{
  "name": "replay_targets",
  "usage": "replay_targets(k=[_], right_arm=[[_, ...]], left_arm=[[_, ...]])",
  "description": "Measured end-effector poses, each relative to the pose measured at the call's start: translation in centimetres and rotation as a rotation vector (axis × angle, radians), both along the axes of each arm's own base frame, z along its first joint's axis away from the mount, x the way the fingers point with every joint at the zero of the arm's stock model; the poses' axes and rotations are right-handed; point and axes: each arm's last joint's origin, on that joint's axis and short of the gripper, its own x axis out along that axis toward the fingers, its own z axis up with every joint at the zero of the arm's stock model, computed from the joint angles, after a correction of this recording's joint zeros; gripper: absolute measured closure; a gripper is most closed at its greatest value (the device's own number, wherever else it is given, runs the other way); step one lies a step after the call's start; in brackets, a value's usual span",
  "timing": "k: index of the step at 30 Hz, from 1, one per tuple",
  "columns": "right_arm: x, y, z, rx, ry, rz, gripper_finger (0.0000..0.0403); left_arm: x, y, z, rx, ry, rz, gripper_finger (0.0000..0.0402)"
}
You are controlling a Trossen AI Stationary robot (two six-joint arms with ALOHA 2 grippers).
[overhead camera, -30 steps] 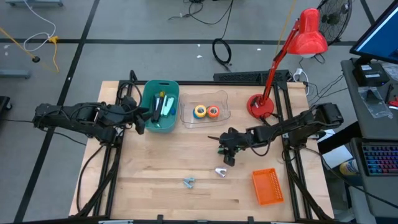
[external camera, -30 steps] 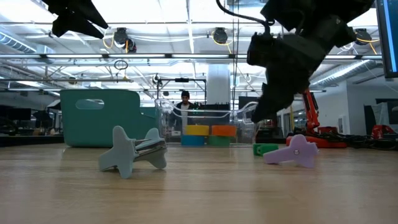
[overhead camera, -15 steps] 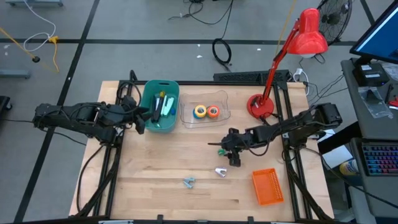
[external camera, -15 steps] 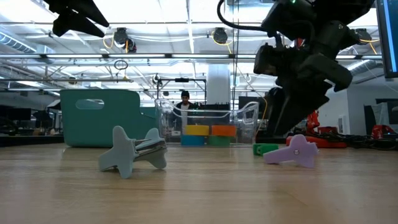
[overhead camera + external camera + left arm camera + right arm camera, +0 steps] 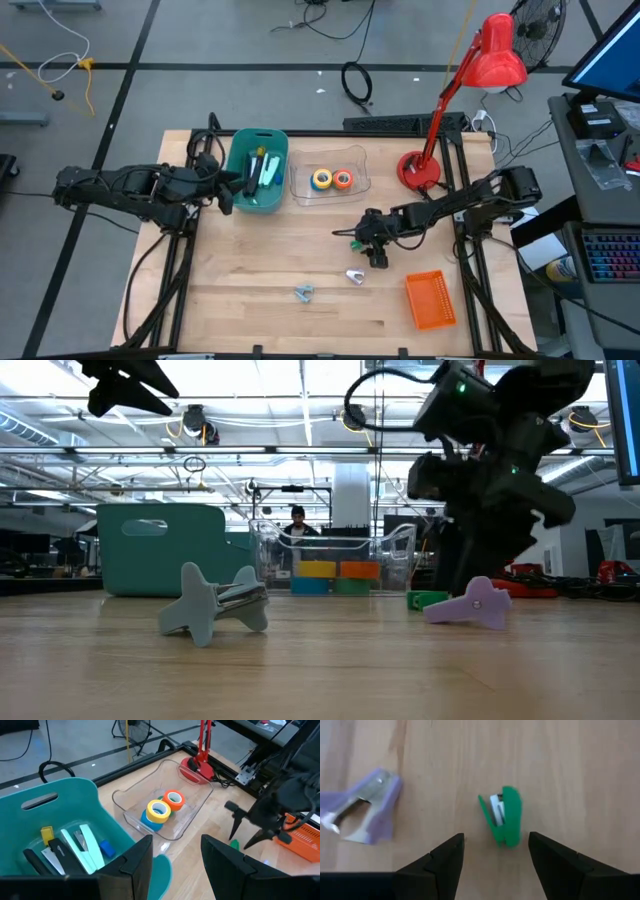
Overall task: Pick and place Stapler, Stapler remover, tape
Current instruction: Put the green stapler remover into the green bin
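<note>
Green stapler (image 5: 504, 817) on the table — just ahead of the open right hand (image 5: 495, 857).

Overhead, table-level, two wrist views.

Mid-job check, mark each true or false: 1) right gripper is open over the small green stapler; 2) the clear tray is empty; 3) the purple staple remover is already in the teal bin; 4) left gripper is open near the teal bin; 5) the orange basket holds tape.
1) True: the right gripper is open above the green stapler.
2) False: the clear tray holds tape rolls.
3) False: the purple staple remover lies on the table.
4) True: the left gripper is open by the teal bin.
5) False: the orange basket holds no tape.
</note>
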Motion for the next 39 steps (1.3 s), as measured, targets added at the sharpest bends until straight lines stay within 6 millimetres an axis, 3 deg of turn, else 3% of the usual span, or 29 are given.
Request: replay_targets(k=[13, 32, 39], right_arm=[[0.62, -0.25, -0.61, -0.007, -0.023, 0.007, 0.019], [0.67, -0.34, -0.61, 0.035, -0.018, -0.073, 0.0347], [0.58, -0.31, -0.35, 0.066, -0.019, -0.105, 0.035]], left_arm=[[0.0, -0.01, 0.02, -0.006, -0.004, 0.002, 0.0231], [0.0, -0.01, 0.01, -0.022, -0.012, 0.011, 0.0231], [0.04, -0.15, -0.03, -0.05, -0.01, -0.03, 0.0231]])
